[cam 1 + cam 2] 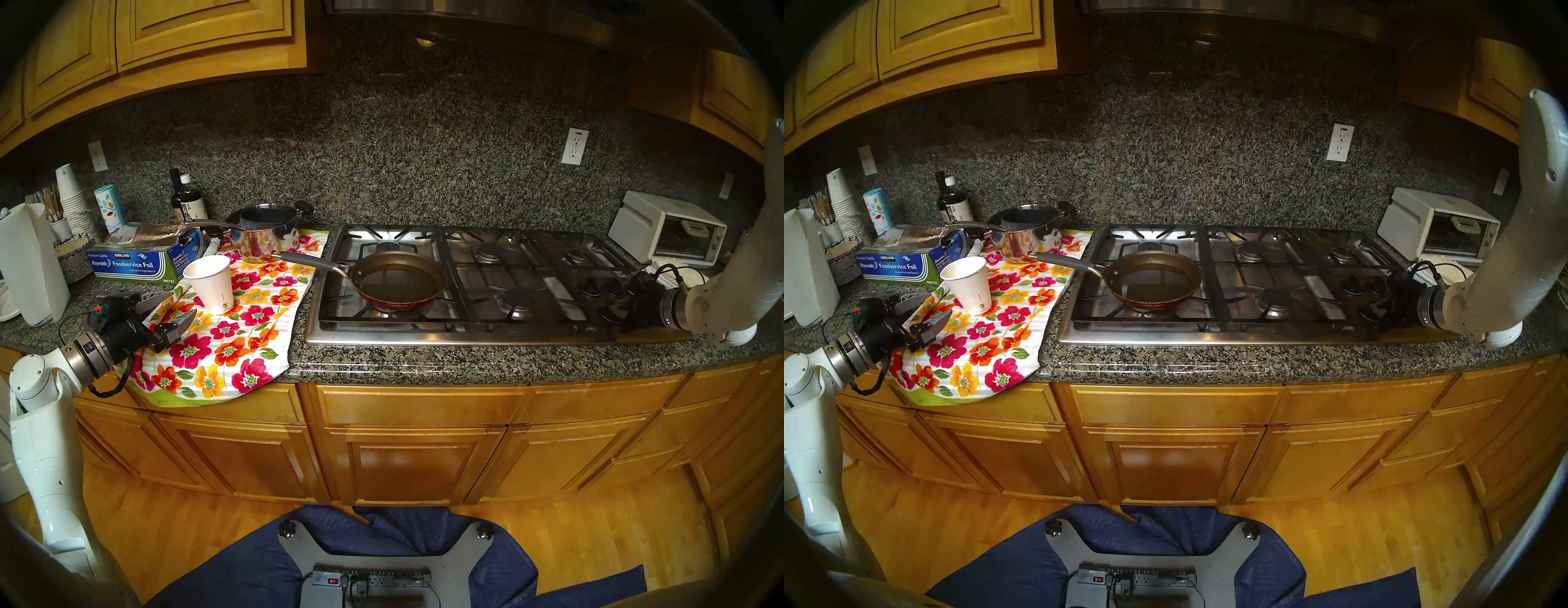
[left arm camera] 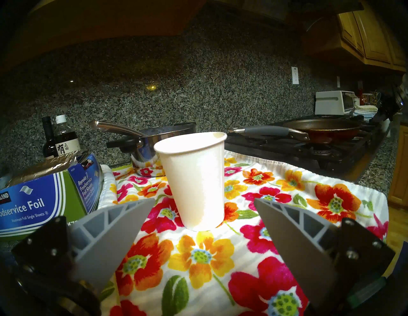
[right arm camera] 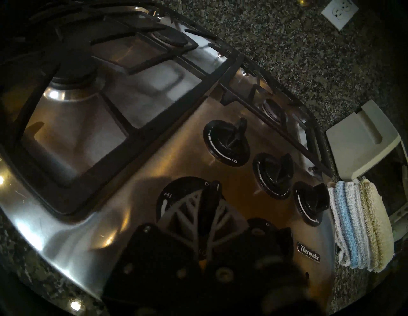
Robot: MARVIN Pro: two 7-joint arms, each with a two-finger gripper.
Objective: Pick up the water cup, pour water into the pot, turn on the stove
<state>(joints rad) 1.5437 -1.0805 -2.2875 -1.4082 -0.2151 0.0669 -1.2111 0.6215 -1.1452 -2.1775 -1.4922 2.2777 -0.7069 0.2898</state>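
Head view: the counter [image 1: 488, 361] carries the stove [image 1: 479, 335], with the pot [image 1: 399, 280] on its front-left grate. The water cup [image 1: 211, 283] stands upright on a floral towel [image 1: 237, 339]. Left gripper [image 1: 172, 312] jaws open, just short of the cup. Right gripper [image 3: 204, 211] jaws clamped on a knob [image 3: 212, 198].

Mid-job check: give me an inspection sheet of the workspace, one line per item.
Surface: granite counter, floral towel draped over its edge.
Job's things: water cup upright on towel; frying pan on cooktop.
Clutter: foil box, saucepan, bottles, cup stack, toaster oven.
Grippers: left gripper open, short of cup; right gripper shut on stove knob.
Cables: power strip on the base.
Surroundings: wooden cabinets, wall outlets.
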